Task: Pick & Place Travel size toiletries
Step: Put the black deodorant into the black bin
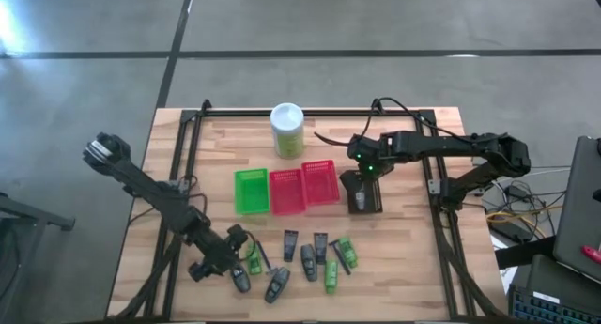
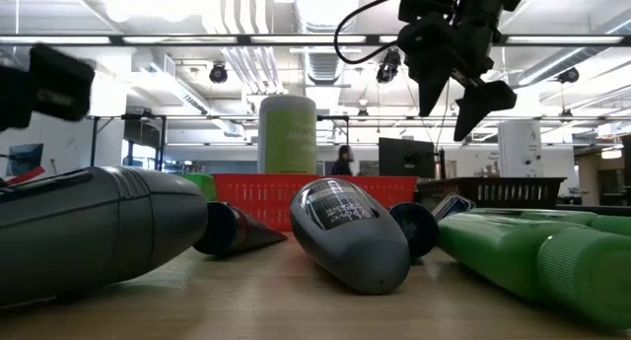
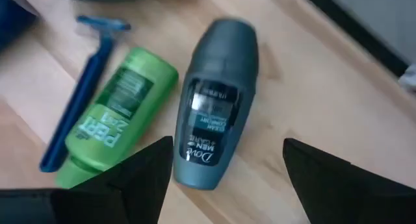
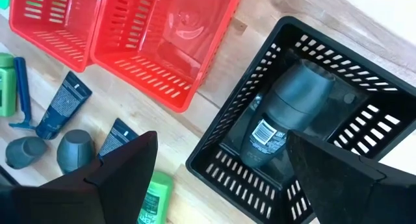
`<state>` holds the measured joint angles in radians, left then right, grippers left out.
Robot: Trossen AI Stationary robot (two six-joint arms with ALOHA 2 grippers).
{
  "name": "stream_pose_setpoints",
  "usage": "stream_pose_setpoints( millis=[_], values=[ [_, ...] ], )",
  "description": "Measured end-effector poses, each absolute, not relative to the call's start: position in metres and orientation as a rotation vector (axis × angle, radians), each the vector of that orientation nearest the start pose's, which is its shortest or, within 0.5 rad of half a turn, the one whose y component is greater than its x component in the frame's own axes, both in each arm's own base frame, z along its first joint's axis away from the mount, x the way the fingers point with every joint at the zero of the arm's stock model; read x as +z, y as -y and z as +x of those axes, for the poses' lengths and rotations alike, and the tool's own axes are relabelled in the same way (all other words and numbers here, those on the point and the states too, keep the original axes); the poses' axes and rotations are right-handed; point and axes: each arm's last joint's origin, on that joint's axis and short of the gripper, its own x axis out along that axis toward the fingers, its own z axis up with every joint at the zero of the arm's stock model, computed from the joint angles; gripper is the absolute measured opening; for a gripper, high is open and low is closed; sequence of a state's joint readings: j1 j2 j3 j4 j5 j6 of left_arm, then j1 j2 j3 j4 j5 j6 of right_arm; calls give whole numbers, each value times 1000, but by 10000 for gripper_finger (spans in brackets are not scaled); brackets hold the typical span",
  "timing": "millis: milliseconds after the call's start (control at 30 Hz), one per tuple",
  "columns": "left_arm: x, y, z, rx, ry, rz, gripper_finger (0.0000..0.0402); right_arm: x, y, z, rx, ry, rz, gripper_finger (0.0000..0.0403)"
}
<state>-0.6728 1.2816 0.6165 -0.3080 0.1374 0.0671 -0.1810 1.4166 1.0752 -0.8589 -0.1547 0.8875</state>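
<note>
Travel size toiletries lie in a loose group (image 1: 300, 263) near the table's near edge: dark grey oval bottles, green tubes, black flat tubes and a blue razor (image 3: 84, 94). My left gripper (image 1: 239, 251) hovers open at the group's left end. In the left wrist view its fingers (image 3: 227, 146) stand on either side of a grey Dove bottle (image 3: 218, 100) lying flat beside a green tube (image 3: 114, 117), touching neither. My right gripper (image 1: 362, 188) hangs open above the black mesh basket (image 4: 364, 87), well clear in the low view (image 2: 458, 79). One grey bottle (image 4: 286, 113) lies inside that basket.
A green basket (image 1: 250, 191) and two red baskets (image 1: 287, 191) (image 1: 319, 181) stand in a row left of the black one. The tall pale-green canister with a white lid (image 1: 286, 129) stands behind them. Bare wood shows along the table's left and right sides.
</note>
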Motion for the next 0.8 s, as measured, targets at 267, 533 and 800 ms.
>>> stream_pose_setpoints(
  millis=[267, 533, 800],
  values=[
    [156, 152, 185, -760, -974, 344, 292, 249, 43, 262, -554, -1109, 980, 312],
    [149, 160, 191, -772, -933, 333, 292, 249, 43, 262, -554, -1109, 980, 298],
    [136, 163, 195, -763, -972, 315, 291, 249, 43, 261, -557, -1114, 980, 309]
  ],
)
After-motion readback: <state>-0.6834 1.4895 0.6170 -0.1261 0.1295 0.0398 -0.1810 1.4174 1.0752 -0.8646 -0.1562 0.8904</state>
